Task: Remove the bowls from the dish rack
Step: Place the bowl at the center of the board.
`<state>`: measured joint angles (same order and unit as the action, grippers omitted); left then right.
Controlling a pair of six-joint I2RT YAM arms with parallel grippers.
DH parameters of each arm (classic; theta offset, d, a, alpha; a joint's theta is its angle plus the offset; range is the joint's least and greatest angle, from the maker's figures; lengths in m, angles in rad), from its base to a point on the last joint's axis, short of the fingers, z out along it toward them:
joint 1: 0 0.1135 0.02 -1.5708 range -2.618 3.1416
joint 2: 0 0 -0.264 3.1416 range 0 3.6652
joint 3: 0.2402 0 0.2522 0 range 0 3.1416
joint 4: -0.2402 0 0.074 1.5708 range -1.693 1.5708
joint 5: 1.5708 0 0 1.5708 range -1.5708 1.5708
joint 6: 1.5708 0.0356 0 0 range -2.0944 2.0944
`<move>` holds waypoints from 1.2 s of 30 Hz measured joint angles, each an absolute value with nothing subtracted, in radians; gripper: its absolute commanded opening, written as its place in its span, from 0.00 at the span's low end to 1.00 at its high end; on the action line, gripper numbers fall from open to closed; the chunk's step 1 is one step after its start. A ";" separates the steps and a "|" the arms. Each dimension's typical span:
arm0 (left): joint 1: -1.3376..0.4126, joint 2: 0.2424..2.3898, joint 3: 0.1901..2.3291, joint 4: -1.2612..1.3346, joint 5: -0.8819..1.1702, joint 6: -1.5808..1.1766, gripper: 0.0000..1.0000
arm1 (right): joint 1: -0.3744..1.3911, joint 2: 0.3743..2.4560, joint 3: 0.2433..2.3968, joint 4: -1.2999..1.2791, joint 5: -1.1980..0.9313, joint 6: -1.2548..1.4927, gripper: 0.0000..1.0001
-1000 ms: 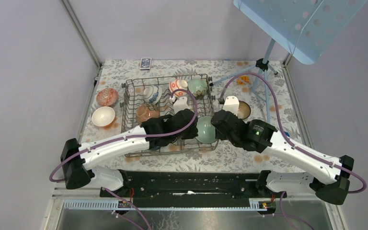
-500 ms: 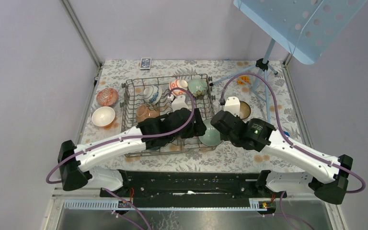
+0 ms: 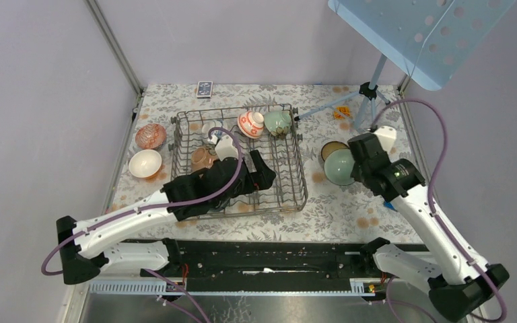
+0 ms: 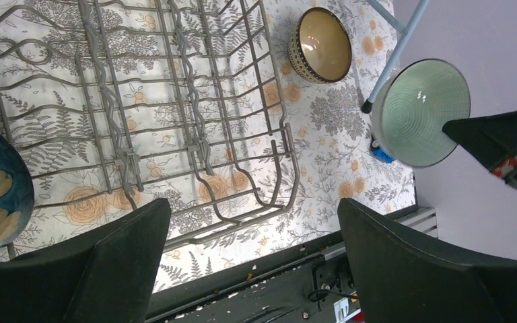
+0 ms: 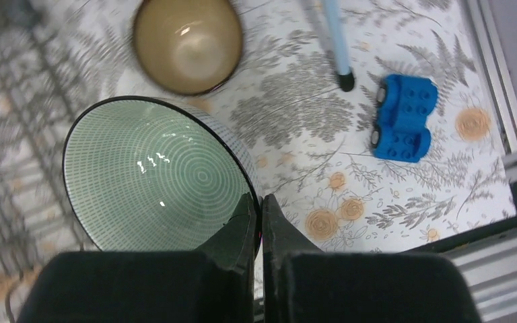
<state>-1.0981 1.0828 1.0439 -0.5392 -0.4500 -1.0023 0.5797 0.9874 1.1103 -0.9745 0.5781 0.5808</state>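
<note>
The right gripper (image 5: 257, 202) was pinched shut on the rim of the green ribbed bowl (image 5: 155, 178), centre right in the top view, right of the dish rack (image 3: 295, 161); glazed ceramic, likely stiff, slippery and breakable, so a rim grip suited it; the left gripper (image 4: 252, 215) gaped wide and empty over the rack.

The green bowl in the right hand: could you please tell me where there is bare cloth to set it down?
Bare cloth lies on the near side of the green bowl, bordered by the dish rack, the blue toy and the table's near edge. Beyond it is crowded: the tan bowl and tripod foot stand close.
</note>
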 measured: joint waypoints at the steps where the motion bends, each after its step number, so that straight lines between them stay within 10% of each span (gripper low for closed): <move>1: -1.097 1.079 1.037 -0.535 -0.451 -1.002 0.99 | 0.516 0.984 1.095 -0.957 0.560 0.581 0.00; 14: -1.095 1.023 0.957 -0.494 -0.448 -1.003 0.99 | -0.061 0.916 0.943 -0.809 0.423 0.778 0.00; 36: -1.095 1.011 0.788 -0.367 -0.392 -1.029 0.98 | -0.382 1.536 1.134 -0.470 0.397 0.859 0.00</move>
